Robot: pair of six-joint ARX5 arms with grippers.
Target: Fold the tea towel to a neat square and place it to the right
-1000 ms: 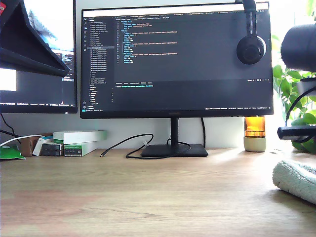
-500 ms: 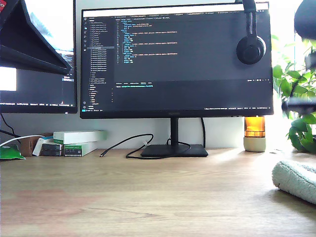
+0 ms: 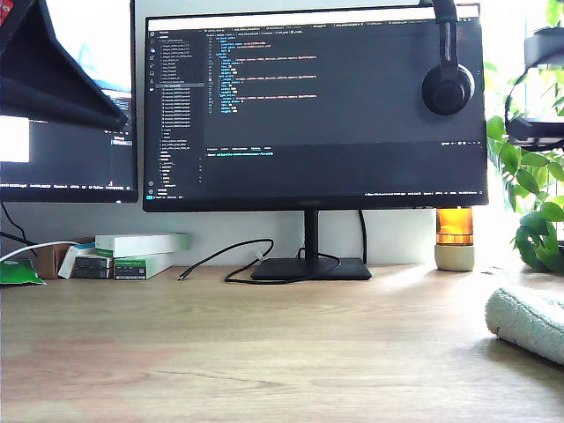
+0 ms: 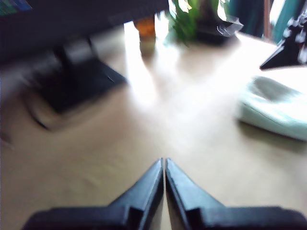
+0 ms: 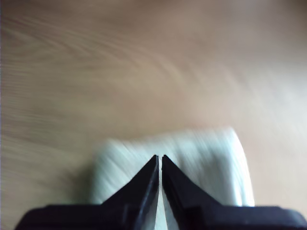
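Two things matter here, largest first: the table (image 3: 264, 352), then the tea towel (image 3: 529, 322), lying as a folded bundle at the table's edge on the exterior view's right. You can judge it light, soft and floppy; take hold at a corner or along the hem, not the plush middle. My first gripper (image 4: 164, 165) and my second gripper (image 5: 159, 160) both have jaws pressed together, empty. Monitor (image 3: 313, 106) text is too small to read.
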